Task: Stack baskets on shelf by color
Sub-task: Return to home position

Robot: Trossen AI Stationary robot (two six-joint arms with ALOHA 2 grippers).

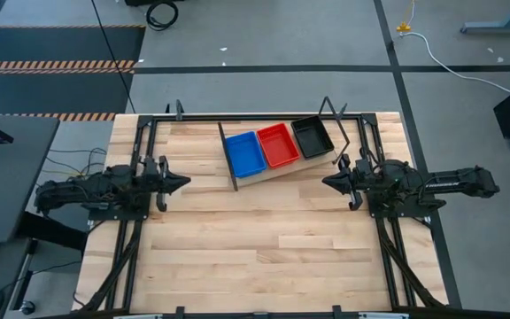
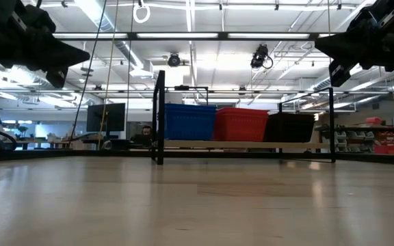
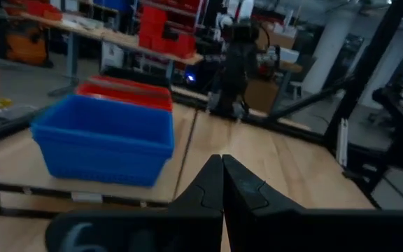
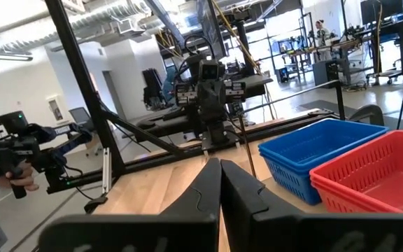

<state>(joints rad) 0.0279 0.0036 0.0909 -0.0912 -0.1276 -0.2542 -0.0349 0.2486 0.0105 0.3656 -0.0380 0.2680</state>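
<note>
Three basket stacks stood touching in a row on the slanted shelf [image 1: 282, 171] near the table's [image 1: 264, 248] far edge: one blue stack [image 1: 244, 152], one red stack [image 1: 278, 144] and one black stack [image 1: 312, 136]. How many baskets each held could not be counted. The left gripper [image 1: 186, 183] hovered clenched and empty above the table's left side. The right gripper [image 1: 326, 182] did likewise above the right side.

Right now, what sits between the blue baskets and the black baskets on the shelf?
The red baskets, plain in the high and low views.
</note>
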